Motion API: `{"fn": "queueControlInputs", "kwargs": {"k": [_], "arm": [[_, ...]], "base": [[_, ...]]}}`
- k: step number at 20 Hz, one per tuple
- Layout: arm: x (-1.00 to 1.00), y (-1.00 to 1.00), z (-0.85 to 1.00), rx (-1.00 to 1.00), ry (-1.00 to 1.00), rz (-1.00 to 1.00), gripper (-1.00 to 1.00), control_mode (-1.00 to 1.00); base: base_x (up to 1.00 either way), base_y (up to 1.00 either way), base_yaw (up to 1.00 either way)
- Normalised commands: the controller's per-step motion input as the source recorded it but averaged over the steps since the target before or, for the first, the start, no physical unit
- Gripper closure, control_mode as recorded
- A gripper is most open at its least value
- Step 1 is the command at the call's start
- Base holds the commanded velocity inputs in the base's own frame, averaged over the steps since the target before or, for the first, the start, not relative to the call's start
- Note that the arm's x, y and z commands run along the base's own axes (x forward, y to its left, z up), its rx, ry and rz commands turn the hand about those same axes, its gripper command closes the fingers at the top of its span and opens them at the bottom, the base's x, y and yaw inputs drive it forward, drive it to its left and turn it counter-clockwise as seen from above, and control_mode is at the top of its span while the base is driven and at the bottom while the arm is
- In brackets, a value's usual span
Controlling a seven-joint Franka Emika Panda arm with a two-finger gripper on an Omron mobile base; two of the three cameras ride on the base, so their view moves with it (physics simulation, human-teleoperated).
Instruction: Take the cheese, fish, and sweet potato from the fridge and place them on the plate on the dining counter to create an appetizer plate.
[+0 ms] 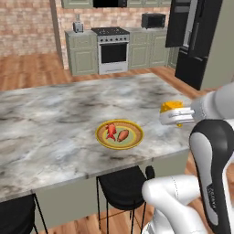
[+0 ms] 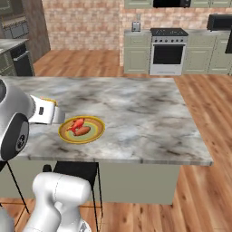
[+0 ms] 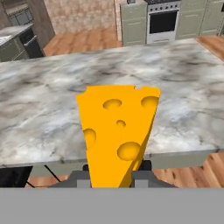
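Observation:
My gripper (image 3: 114, 168) is shut on the cheese (image 3: 117, 133), a yellow-orange wedge with holes that stands up between the fingers. In the left base view the cheese (image 1: 171, 107) shows just past the white hand, to the right of the plate and above the counter's right part. The yellow-rimmed plate (image 1: 104, 139) lies on the marble dining counter (image 1: 55, 119) near its front edge. On it are the red fish (image 1: 110, 130) and the orange-brown sweet potato (image 1: 123, 135), side by side. The fridge (image 1: 194, 36) stands at the back right with black doors.
Black stools (image 1: 121, 187) stand under the counter's near edge. A stove (image 1: 112, 49) and grey-green cabinets line the brick back wall, with a toaster (image 1: 77, 26) and a microwave (image 1: 153, 20) on their counter. Wood floor lies between island and cabinets.

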Motion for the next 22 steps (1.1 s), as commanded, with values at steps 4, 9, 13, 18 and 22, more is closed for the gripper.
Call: {"fn": "queueControlInputs", "kwargs": {"k": [4,9,13,18,22], "arm": [[0.53,-0.02,-0.28,0.00,0.18,0.06,1.00,-1.00],[0.35,-0.16,-0.33,-0.01,0.13,0.18,1.00,-1.00],[0.38,-0.34,-0.49,-0.04,0.09,0.27,1.00,-1.00],[0.39,-0.05,-0.56,-0.17,0.04,0.21,1.00,-1.00],[0.43,0.02,-0.37,-0.16,0.00,0.10,1.00,-1.00]], "base": [[0.00,0.00,0.00],[0.00,0.00,0.00],[0.00,0.00,0.00],[0.00,0.00,0.00],[0.00,0.00,0.00]]}}
